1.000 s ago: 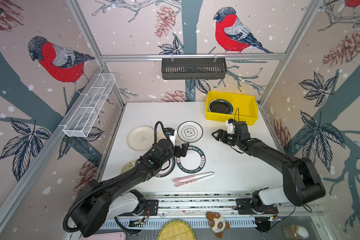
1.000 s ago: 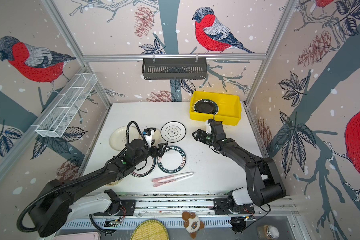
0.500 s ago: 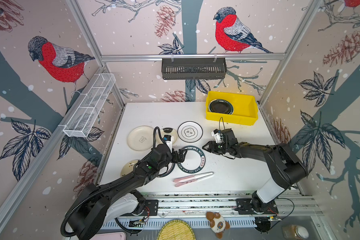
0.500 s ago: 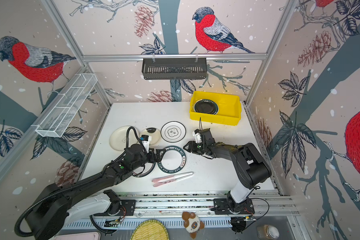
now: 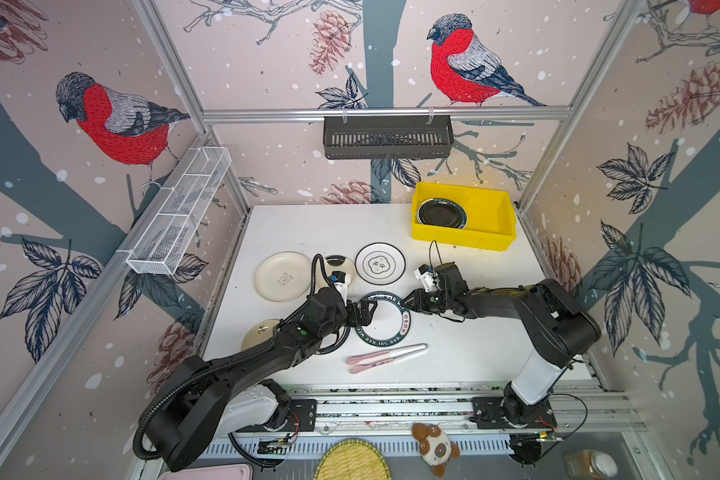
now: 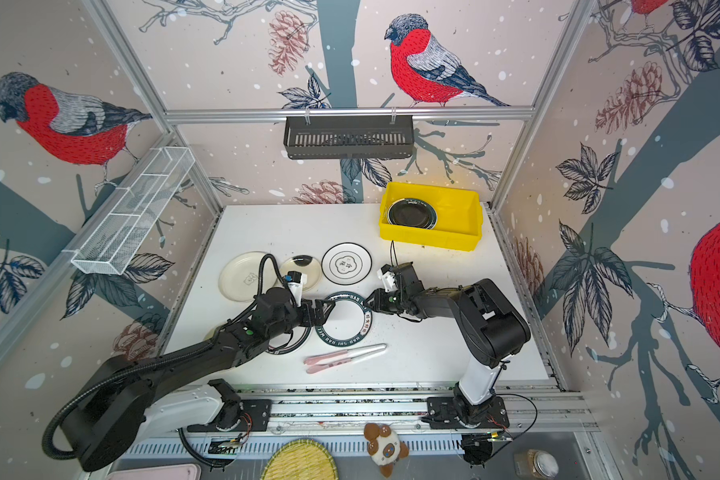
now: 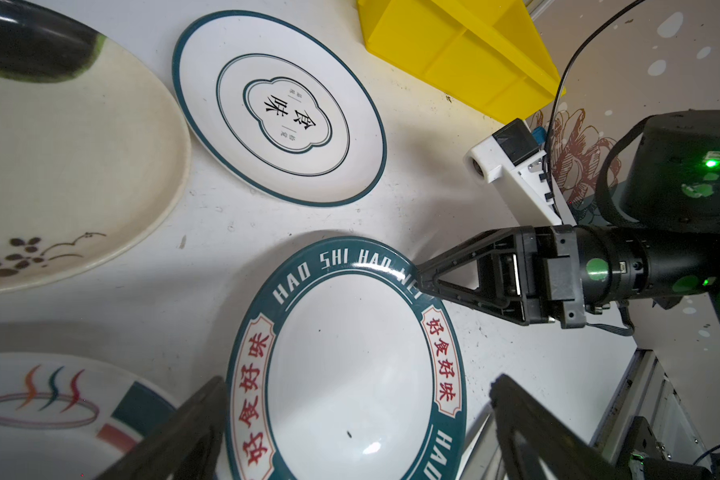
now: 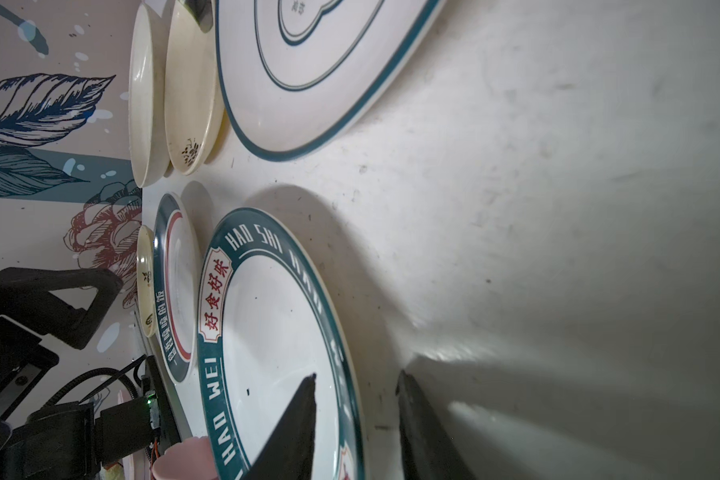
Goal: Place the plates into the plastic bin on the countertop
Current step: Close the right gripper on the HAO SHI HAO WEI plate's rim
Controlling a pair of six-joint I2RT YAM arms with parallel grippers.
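Observation:
A white plate with a teal lettered rim (image 5: 385,320) (image 6: 344,318) lies flat mid-countertop. My right gripper (image 5: 408,301) (image 8: 356,375) is low at its right edge, open narrowly, one finger over the plate (image 8: 275,332) and one outside on the table, with gaps showing. From the plate's left side my left gripper (image 5: 364,313) (image 7: 360,379) stands wide open, raised above the plate. The yellow plastic bin (image 5: 487,232) at the back right holds a glossy black plate (image 5: 441,212). Other plates lie around: teal-rimmed white (image 5: 380,264), cream (image 5: 282,276), a dark-rimmed one (image 5: 333,345) under the left arm.
A pair of pink-handled tongs lies just in front of the lettered plate. A black slotted basket (image 5: 387,137) hangs on the back wall and a white wire shelf (image 5: 179,212) on the left wall. A woven mat (image 5: 352,461) and plush toy (image 5: 435,449) sit below the front rail.
My right gripper came down and left from near the bin to the lettered plate's right rim, its jaws narrowing. The left gripper edged forward above the plate's left side, still open.

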